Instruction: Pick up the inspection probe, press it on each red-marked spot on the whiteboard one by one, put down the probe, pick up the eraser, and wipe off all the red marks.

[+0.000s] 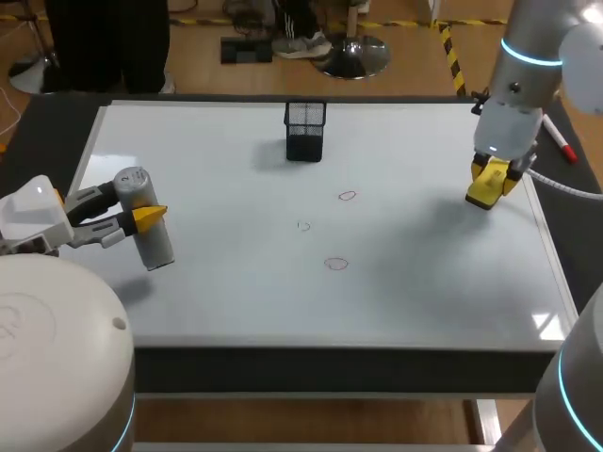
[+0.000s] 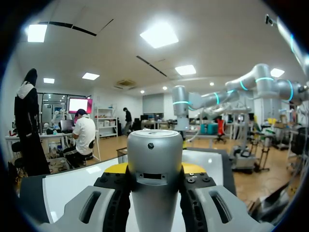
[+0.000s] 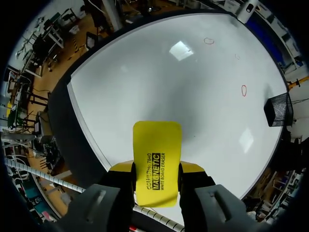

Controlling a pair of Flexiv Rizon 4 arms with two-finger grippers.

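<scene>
L claw (image 1: 148,216) is clamped on the probe (image 1: 156,247), a grey cylinder w/ a rounded top, yellow tips on either side of its body. It stands nearly upright over the whiteboard's (image 1: 236,301) left side; its base hangs clear of the surface. From the left wrist the probe (image 2: 154,150) fills the gap in the L claw (image 2: 154,168), a small dark slot and a dot on its face.

R claw (image 1: 491,182) is closed on the yellow eraser (image 1: 487,193), fingers on both its long sides, held near the board's right edge w/ a soft shadow on the board beside it. In the right wrist view the eraser (image 3: 157,145) sticks out ahead of the R claw (image 3: 157,170); black print runs along its face.

Red marks sit mid-board, well apart from both claws: one ring (image 1: 348,196), another (image 1: 336,264) nearer the front, plus a much fainter one (image 1: 303,226) between them. Nothing stands between either claw and them.

Black mesh basket (image 1: 305,130) stands at the far middle of the board; contents can't be made out. Marker pen (image 1: 563,142) w/ red cap lies on the dark table (image 1: 38,141) just beyond the board's right edge.
</scene>
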